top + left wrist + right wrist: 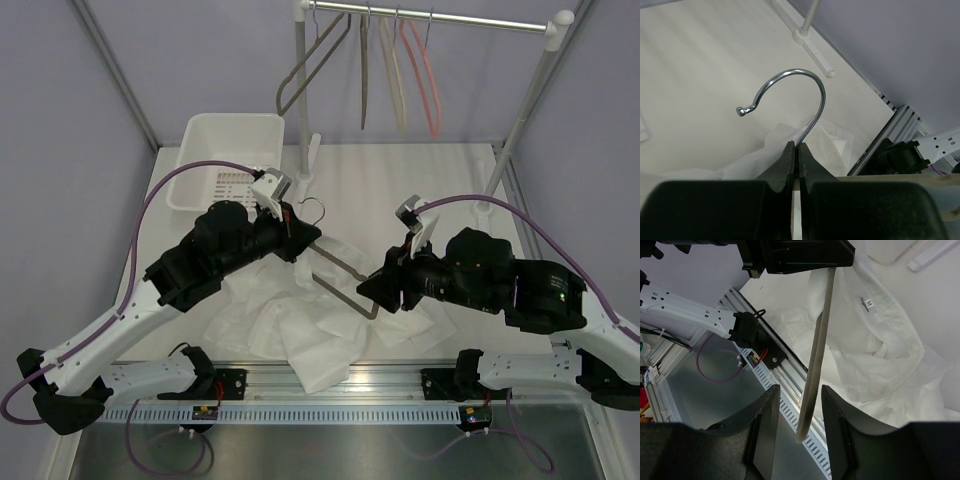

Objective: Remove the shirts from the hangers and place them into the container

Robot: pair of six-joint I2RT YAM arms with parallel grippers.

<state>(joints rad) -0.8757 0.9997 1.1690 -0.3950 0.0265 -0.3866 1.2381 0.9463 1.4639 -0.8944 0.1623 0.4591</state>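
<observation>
The white shirt (285,320) lies crumpled on the table between the two arms, its size label (867,304) showing in the right wrist view. Above it is a slim grey hanger (345,270). My left gripper (303,232) is shut on the stem of the hanger's metal hook (790,85). The hanger's bare arm (817,355) runs down between the fingers of my right gripper (800,390), which is open, with a gap on each side. The white container (190,165) stands at the back left, behind the left arm.
A clothes rail (440,18) crosses the back with several bare hangers (400,75) on it. Its left post (300,100) stands beside the container, and its foot (815,50) lies on the table. A metal rail (330,380) edges the table's front.
</observation>
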